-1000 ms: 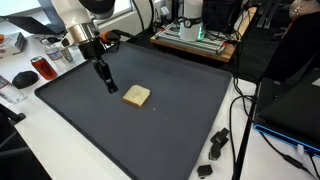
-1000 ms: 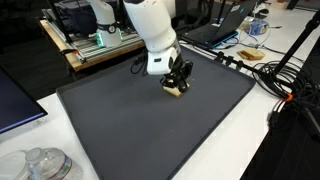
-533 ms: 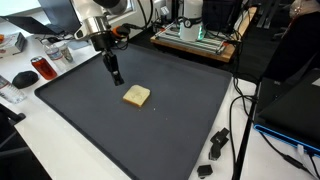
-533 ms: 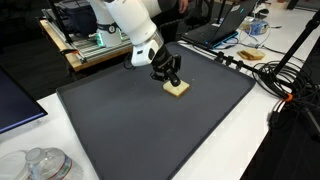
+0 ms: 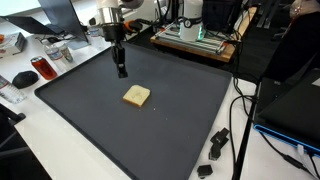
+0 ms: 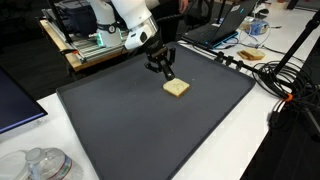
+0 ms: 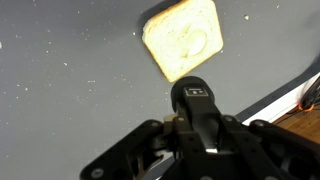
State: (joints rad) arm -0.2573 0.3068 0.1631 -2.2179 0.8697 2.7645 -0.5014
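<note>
A square slice of toast [image 5: 137,96] [image 6: 177,88] lies on the dark grey mat [image 5: 120,135] [image 6: 130,130]. My gripper [image 5: 119,50] [image 6: 160,61] hangs above the mat, behind the toast and apart from it. It is shut on a short black stick-like tool [image 5: 122,68] [image 6: 168,72] that points down, its tip off the mat. In the wrist view the tool's end with a small white label [image 7: 193,95] sticks out from between the jaws of the gripper [image 7: 197,130]. The toast [image 7: 183,38] lies beyond it with a shallow dent in its top.
Black clips [image 5: 215,145] and cables lie off one corner of the mat. A red can [image 5: 45,68] and a black mouse [image 5: 22,78] sit beside it. A wooden board with equipment [image 5: 195,38] stands behind. Plastic bottles [image 6: 40,163] and a laptop [image 6: 15,105] are near another edge.
The gripper, still shut on the black tool, has risen slightly and moved back toward the far edge of the mat. The toast has stayed in place.
</note>
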